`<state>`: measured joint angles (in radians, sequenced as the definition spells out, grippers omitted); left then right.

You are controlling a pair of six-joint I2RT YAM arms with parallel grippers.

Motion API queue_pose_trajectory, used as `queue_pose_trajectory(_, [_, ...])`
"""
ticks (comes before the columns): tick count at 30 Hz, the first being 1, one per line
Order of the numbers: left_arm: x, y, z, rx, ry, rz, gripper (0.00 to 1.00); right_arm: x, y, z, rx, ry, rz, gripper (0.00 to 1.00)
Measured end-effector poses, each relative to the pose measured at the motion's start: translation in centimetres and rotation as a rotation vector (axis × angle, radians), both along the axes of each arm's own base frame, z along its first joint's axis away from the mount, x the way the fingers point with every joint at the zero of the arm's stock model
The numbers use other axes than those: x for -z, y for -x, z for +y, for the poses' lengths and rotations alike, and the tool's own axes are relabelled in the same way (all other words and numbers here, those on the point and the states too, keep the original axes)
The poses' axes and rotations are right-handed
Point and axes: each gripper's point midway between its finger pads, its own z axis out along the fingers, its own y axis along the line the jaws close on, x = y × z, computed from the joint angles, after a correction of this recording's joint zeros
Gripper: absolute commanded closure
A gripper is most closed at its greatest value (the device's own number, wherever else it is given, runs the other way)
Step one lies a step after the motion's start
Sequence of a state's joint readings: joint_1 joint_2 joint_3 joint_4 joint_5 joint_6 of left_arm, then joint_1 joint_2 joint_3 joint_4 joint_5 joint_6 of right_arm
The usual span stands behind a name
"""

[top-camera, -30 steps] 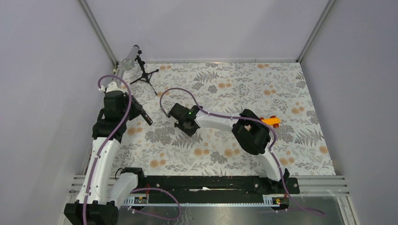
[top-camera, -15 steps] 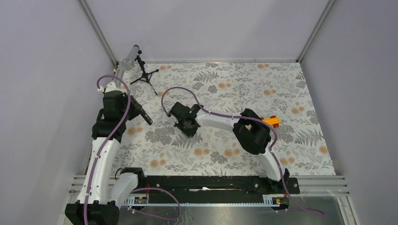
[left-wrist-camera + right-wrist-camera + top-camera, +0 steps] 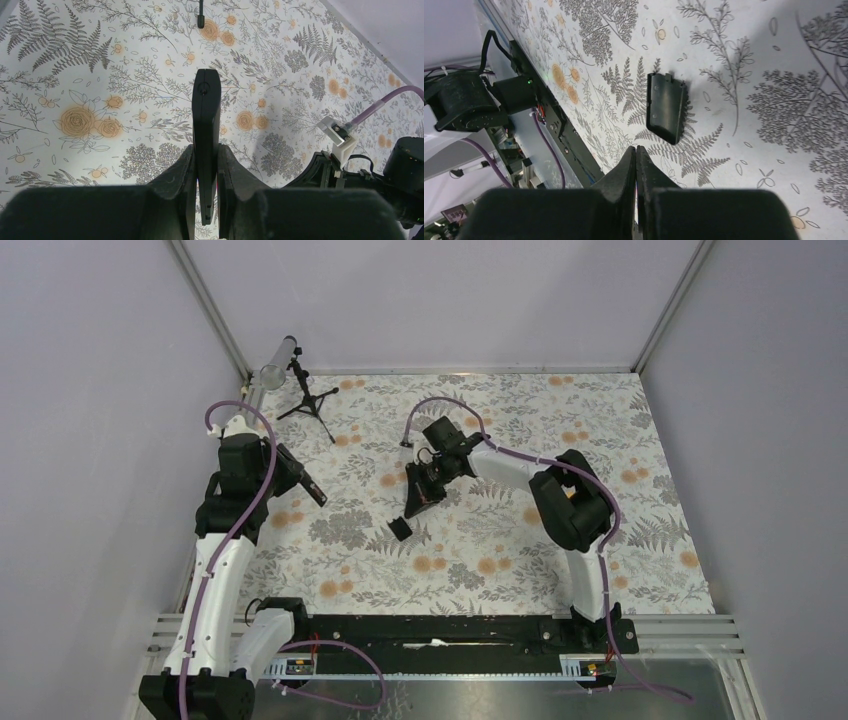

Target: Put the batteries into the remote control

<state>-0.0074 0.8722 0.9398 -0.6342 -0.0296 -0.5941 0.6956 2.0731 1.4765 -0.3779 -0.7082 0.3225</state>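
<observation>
The remote control (image 3: 206, 115) and its cover (image 3: 666, 107) look matt black plastic; the floral tabletop (image 3: 774, 165) looks smooth.

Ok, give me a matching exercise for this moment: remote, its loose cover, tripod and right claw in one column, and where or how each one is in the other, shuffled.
Things:
1. remote
2. cover
3. tripod
4. right claw

States:
A. standing at the far left corner
B. shut tight
C. clamped in the left claw
D. lying flat on the table

Pairs: 1-C, 2-D, 3-A, 4-B
</observation>
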Motion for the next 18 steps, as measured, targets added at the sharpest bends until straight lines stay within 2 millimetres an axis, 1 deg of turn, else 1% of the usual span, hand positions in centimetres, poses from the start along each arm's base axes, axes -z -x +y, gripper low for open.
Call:
queue_pose_trajectory(2, [0.0,0.0,0.0,-0.002,0.005,0.000,1.00,0.0,0.3,0.2,-0.011,-0.001,-0.004,0.93])
queue_pose_trajectory(5, [0.0,0.0,-0.1,-0.002,0.010,-0.001,1.00,-0.1,0.6,0.2,-0.041,0.017,-0.072,0.85])
queue_pose_trajectory(7, [0.0,0.0,-0.1,-0.003,0.010,-0.001,1.00,-0.5,1.0,0.0,-0.071,0.040,-0.158,0.76])
queue_pose_trajectory(9, [0.0,0.0,-0.1,-0.004,0.009,-0.001,1.00,-1.0,1.7,-0.1,-0.116,0.061,-0.254,0.69])
queue_pose_trajectory(12, [0.0,0.0,0.0,-0.007,0.008,0.000,1.00,-1.0,3.3,0.4,-0.227,0.101,-0.414,0.65])
queue_pose_trajectory(16, [0.2,-0.2,0.8,-0.035,0.010,0.009,1.00,0.6,5.9,1.5,-0.406,0.159,-0.571,0.65])
queue_pose_trajectory(18, [0.4,-0.2,1.2,-0.049,0.010,0.016,1.00,1.3,6.5,1.6,-0.461,0.183,-0.616,0.65])
